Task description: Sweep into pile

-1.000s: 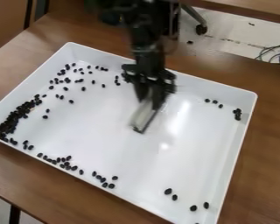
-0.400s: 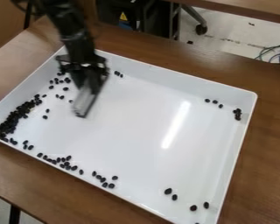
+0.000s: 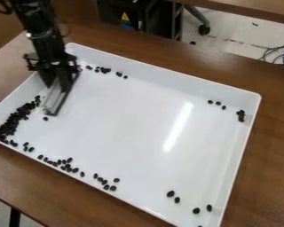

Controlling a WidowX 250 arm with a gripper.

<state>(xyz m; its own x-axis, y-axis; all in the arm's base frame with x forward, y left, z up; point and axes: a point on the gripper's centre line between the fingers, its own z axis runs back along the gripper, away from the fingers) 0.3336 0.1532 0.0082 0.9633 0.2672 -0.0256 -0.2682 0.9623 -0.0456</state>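
At the tray's upper left, the gripper [image 3: 59, 83] points down, shut on a flat grey sweeping tool [image 3: 52, 100], whose lower edge is at the tray floor. Black beans lie in a dense pile [image 3: 14, 120] along the left wall, just left of and below the tool. One loose bean [image 3: 45, 119] sits right under its tip. A short row of beans [image 3: 103, 70] runs along the back wall, right of the gripper. Beans behind the gripper and tool, if any, are hidden.
The white tray [image 3: 162, 68] rests on a brown table [image 3: 269, 146]. More beans line the front edge [image 3: 67, 166], with a few at the front right corner [image 3: 196, 210] and a small cluster [image 3: 241, 116] at the right wall.
The gripper has moved left across the tray with the tool. Scattered beans at the upper left have left their earlier spots or are covered, and several now lie by the back wall.
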